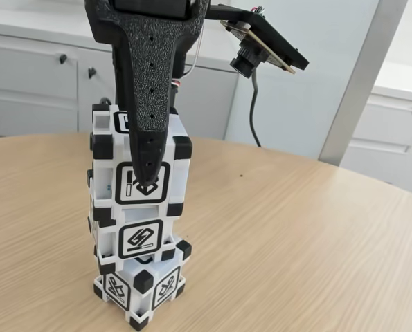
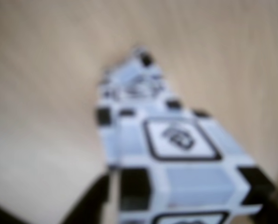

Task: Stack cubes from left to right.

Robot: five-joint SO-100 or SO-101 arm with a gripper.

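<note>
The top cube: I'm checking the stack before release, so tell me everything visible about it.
The top cube looks like white plastic, with black corner blocks and a black-framed square glyph on its front face. It sits upright on the middle cube, roughly aligned with it. The black gripper reaches down over it, one finger lying across its front face. The blurred wrist view shows its top glyph.

No readable words, numbers or brands. Cubes carry only black-framed square glyph symbols on faces, pictograms, not letters; wrist view blurred, top face glyph on cubes indistinct.
</note>
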